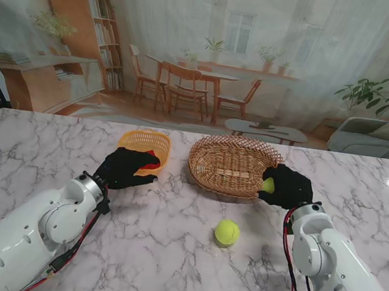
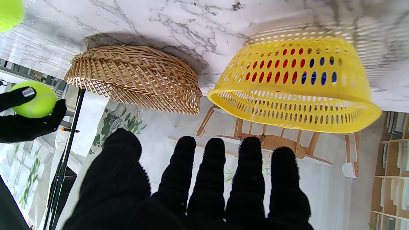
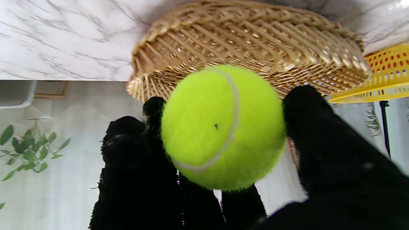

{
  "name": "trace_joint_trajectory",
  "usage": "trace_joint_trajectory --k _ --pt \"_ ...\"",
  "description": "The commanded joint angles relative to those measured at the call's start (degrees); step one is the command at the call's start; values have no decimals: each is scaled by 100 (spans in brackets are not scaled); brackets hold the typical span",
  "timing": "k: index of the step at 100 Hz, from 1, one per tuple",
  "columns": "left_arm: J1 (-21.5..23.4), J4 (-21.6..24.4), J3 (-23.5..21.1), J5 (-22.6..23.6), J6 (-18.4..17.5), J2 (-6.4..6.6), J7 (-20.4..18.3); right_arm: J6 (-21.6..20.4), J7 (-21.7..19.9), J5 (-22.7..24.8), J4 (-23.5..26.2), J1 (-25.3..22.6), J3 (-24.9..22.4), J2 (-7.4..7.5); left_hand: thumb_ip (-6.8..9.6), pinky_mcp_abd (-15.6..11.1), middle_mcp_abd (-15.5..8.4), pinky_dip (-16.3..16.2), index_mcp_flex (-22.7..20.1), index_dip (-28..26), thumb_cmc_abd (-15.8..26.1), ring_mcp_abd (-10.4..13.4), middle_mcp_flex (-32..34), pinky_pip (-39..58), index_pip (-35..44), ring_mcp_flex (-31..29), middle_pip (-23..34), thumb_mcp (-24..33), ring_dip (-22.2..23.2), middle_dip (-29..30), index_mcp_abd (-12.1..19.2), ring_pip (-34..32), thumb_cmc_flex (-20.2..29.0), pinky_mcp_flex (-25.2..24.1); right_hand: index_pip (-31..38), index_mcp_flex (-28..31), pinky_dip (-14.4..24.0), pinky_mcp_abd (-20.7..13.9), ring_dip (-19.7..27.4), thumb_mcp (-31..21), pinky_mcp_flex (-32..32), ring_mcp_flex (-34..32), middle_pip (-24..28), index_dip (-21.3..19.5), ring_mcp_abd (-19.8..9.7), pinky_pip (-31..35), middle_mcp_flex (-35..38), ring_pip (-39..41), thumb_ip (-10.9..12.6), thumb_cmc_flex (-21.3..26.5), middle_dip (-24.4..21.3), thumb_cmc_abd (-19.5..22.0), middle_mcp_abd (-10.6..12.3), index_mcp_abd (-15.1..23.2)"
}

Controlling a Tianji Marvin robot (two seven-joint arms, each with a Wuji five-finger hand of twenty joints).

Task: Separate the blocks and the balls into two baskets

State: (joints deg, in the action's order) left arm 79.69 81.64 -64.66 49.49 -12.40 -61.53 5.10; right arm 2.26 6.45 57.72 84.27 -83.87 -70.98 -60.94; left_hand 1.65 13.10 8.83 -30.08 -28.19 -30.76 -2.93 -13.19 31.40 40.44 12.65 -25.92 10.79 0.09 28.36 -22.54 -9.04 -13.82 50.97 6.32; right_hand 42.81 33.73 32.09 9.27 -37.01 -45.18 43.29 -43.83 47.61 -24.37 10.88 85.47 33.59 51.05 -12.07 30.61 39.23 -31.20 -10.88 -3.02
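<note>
Loose tennis ball (image 1: 227, 231) nearest me, right hand (image 1: 288, 186) gripping another ball (image 1: 268, 185) — beside wicker basket (image 1: 231, 166)

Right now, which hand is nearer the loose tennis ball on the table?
Right. The right hand is just beyond the loose tennis ball, by the wicker basket; the left hand is farther, at the yellow basket.

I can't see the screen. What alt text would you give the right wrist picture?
A black-gloved right hand grips a yellow-green tennis ball that fills the middle of the view, just short of a wicker basket on a marble table. The edge of a yellow basket shows beside the wicker one.
</note>
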Motion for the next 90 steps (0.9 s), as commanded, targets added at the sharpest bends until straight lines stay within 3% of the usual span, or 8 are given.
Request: trace_joint_trajectory --k 1,68,90 --pt "-11 -18 19 8 -20 -8 -77 -51 -104 -19 -35 248 124 -37 -112 145 -27 -111 117 61 241 20 -36 -128 -100 68 -43 -126 13 -71 22 108 22 -106 472 139 56 -301 -209 -485 -34 -159 384 45 -310 110 154 596 143 862 118 246 150 222" --pt "-8 -25 35 61 -33 10 -125 -297 -555 -701 -1274 2084 1396 -95 -111 147 -39 -116 123 60 247 21 -19 -133 -98 58 -34 -122 14 -77 19 108 22 -104 595 39 -6 -186 -39 -509 -189 -174 237 106 -421 -196 104 233 157 842 15 313 232 342" --pt "-15 -26 51 83 -23 16 -140 -347 -533 -907 -1881 2595 1904 -143 -111 150 -46 -120 121 59 252 31 -14 -129 -96 56 -26 -122 16 -81 18 106 22 -105 601 -92 -22 132 259 -423 -840 80 8 163 -478 -778 -137 -409 157 725 -223 453 307 455"
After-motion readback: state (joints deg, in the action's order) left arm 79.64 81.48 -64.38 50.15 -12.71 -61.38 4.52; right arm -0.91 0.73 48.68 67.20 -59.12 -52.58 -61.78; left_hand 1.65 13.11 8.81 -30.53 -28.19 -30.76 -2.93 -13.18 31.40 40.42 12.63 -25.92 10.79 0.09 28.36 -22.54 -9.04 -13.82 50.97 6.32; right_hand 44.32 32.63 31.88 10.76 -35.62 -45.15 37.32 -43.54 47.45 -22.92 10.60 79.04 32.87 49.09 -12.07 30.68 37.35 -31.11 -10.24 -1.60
